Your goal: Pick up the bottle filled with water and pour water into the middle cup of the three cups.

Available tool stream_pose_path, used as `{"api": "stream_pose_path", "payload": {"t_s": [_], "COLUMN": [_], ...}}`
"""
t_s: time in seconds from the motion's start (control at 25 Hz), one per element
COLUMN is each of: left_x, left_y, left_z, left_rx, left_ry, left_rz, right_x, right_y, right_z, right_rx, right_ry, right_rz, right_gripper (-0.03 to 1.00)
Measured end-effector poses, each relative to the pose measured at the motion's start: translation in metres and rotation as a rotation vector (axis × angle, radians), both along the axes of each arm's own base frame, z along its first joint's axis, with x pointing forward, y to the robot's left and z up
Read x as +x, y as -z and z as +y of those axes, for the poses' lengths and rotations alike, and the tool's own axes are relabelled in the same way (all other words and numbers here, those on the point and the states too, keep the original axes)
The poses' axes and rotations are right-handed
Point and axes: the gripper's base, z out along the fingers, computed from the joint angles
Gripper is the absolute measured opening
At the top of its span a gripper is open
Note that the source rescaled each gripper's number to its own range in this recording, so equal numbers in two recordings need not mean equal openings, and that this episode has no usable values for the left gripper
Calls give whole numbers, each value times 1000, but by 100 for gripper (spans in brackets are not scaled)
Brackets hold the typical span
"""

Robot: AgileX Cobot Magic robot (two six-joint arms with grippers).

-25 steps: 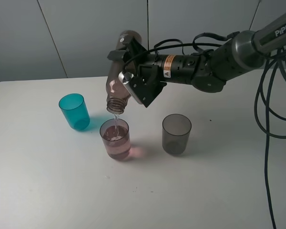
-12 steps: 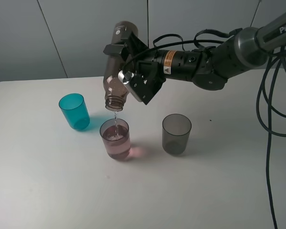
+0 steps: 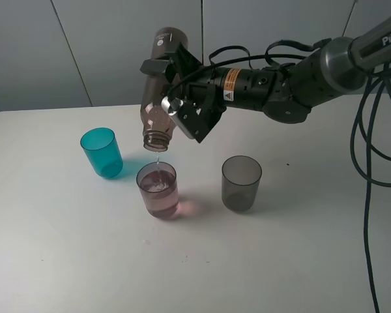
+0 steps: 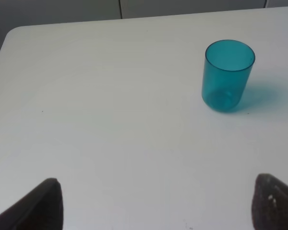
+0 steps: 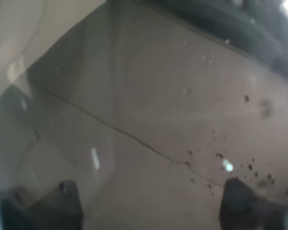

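And the bottle (image 3: 154, 120) is tipped mouth-down over the middle cup (image 3: 158, 190)
Over the white table (image 3: 65, 261), the right gripper (image 3: 164, 88) clamps the bottle's body; the left gripper (image 4: 158, 206) hangs spread wide, holding nothing; the pink cup sits part-filled between the teal cup (image 3: 102, 152) and the grey cup (image 3: 241, 183)

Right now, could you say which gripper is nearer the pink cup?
Right. The right gripper holds the bottle above the pink cup; the left gripper sits short of the teal cup.
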Motion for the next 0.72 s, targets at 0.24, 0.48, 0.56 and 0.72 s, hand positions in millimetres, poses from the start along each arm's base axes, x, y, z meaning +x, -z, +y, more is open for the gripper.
{"api": "stream_pose_path", "payload": {"t_s": [0.24,0.48,0.56,0.72], "left_x": [0,0,0,0], "left_y": [0,0,0,0], "left_z": [0,0,0,0], "left_rx": [0,5,5,5], "left_ry": [0,3,3,3], "left_rz": [0,0,0,0], "right_x": [1,3,3,7], "right_y": [1,4,-1,-19], "right_z": [-1,-5,-6,-16], "right_rx": [29,219,351,645], "right_ry": [22,179,234,317], "right_rz": [83,562,769,1138], "right_gripper": [0,0,0,0]}}
